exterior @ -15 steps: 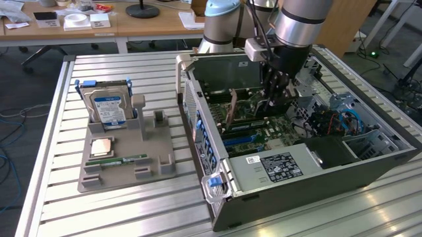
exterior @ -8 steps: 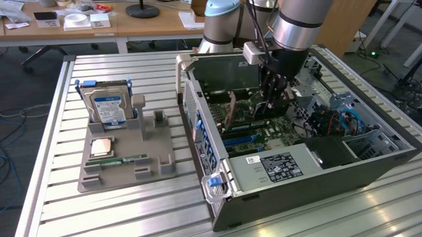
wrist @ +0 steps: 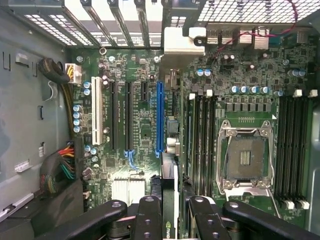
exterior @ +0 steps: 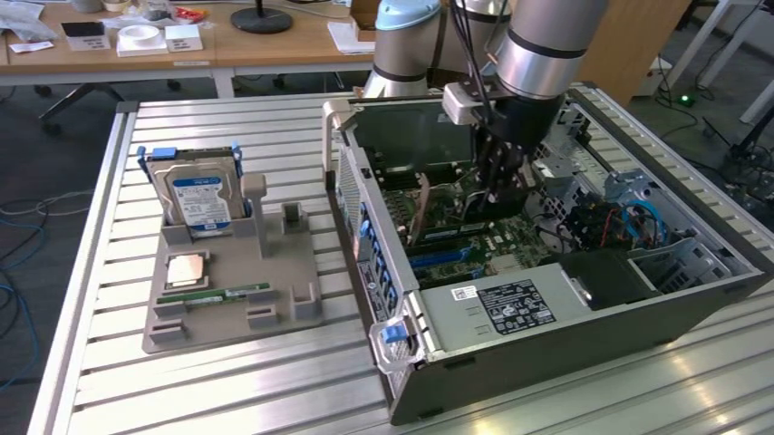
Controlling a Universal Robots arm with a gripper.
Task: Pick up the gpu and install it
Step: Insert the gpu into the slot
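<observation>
Here thin gpu (wrist: 169,200) w/ silver bracket (wrist: 182,42) in jaws.

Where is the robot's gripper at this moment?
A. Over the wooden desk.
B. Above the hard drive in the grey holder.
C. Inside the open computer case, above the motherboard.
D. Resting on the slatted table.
C: the gripper reaches down into the open computer case, and the wrist view shows it holding the gpu edge-on over the motherboard.
</observation>
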